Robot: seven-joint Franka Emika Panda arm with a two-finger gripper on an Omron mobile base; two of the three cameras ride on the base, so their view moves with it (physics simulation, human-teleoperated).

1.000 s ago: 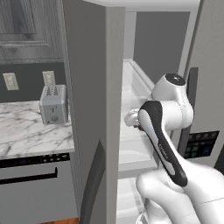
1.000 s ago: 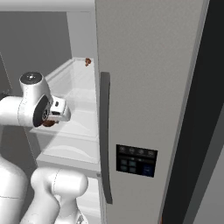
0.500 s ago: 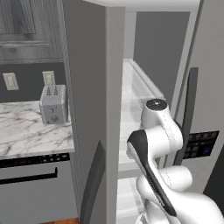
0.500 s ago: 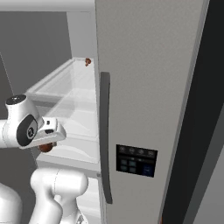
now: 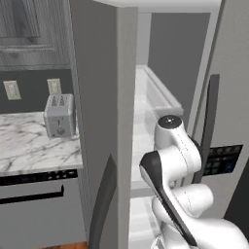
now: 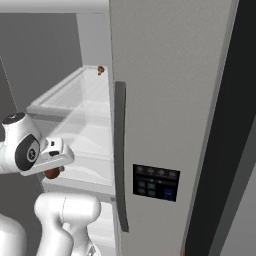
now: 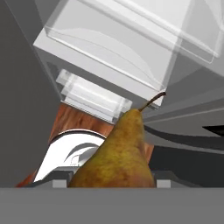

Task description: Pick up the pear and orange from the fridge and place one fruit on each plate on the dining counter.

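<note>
My gripper (image 7: 112,181) is shut on the pear (image 7: 119,151), a golden-brown fruit with a short stem that stands upright between the fingers in the hand view. From the right base view the gripper (image 6: 55,167) hangs at the front edge of the fridge's middle shelf, and the pear (image 6: 51,174) shows dark reddish-brown under it. A small orange-brown fruit (image 6: 100,70), the orange by its colour, rests at the back of the upper white shelf (image 6: 75,100). The grey fridge (image 6: 165,100) has its left door (image 5: 97,107) swung open.
The shut right door carries a long dark handle (image 6: 120,150) and a black dispenser panel (image 6: 156,182). Left of the fridge, a toaster (image 5: 59,115) stands on a marble worktop (image 5: 26,146). White drawers and a patch of wood floor (image 7: 72,118) lie below the hand.
The arm has drawn back and sunk lower, out from the shelf toward the fridge's front edge, carrying the pear. The small fruit on the upper shelf has stayed put.
</note>
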